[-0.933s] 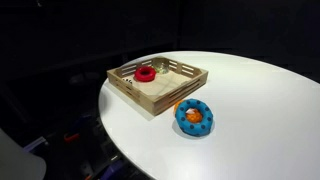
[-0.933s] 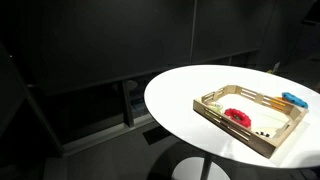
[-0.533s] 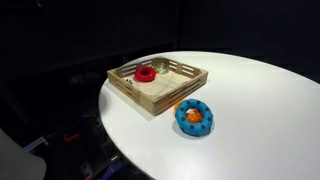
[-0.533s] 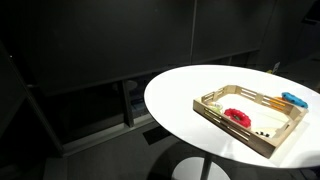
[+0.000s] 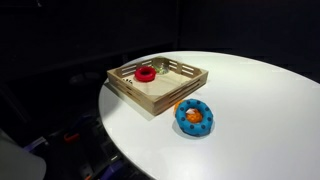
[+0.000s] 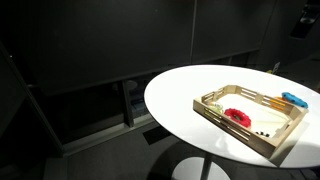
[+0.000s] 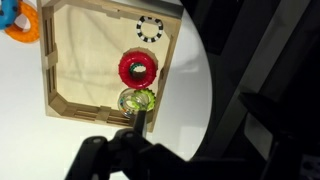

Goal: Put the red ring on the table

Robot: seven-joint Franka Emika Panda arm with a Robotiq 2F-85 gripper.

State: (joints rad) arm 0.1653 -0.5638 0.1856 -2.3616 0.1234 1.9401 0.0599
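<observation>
The red ring (image 5: 146,72) lies inside the wooden slatted tray (image 5: 170,94) on the round white table (image 5: 250,110). It also shows in an exterior view (image 6: 237,116) and in the wrist view (image 7: 138,69), with a thin green ring (image 7: 137,100) right beside it. My gripper (image 7: 140,125) is a dark shape at the bottom of the wrist view, high above the tray's edge near the green ring. It holds nothing that I can see, and its jaws are too dark to read. Only one exterior view shows its fingers.
A blue ring and an orange ring lie on the table just outside the tray. A small black-and-white ring (image 7: 149,27) lies in the tray. A dark part of the arm (image 6: 306,18) shows at the upper right. The table edge (image 7: 200,90) runs close to the tray.
A dark part of the arm has come into the upper right corner of an exterior view. The rings and tray have not moved.
</observation>
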